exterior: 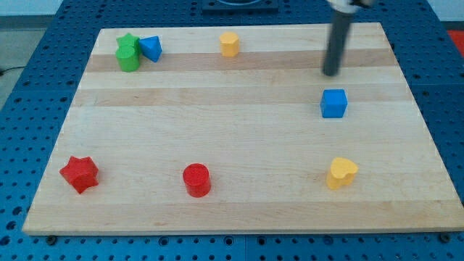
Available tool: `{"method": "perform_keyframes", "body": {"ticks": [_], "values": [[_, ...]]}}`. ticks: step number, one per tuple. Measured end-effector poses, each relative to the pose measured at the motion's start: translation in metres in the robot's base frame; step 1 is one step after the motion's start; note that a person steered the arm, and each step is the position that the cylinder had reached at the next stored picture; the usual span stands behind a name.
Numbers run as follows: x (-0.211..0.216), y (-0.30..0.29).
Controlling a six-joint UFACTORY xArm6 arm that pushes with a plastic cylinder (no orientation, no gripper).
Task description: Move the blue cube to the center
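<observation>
The blue cube (333,103) sits on the wooden board (239,130) at the view's right, a little above mid-height. My tip (331,73) is just above the cube toward the view's top, a short gap away and not touching it. The dark rod rises from there to the view's top edge.
A green star block (128,54) and a blue triangular block (151,48) touch at the top left. A yellow hexagonal block (229,43) sits at top centre. A red star (79,174), a red cylinder (196,180) and a yellow heart block (341,173) line the bottom.
</observation>
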State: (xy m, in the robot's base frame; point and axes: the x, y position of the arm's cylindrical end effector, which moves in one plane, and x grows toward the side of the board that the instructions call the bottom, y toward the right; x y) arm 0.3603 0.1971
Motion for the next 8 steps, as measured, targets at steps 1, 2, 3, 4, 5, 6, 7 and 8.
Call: {"method": "perform_keyframes", "body": {"ticks": [1, 2, 3, 4, 5, 6, 7, 8], "values": [[0.054, 0.076], [0.071, 0.079], [0.066, 0.020], [0.066, -0.053], [0.054, -0.086], [0.037, -0.128], [0.041, -0.175], [0.061, -0.110]]}}
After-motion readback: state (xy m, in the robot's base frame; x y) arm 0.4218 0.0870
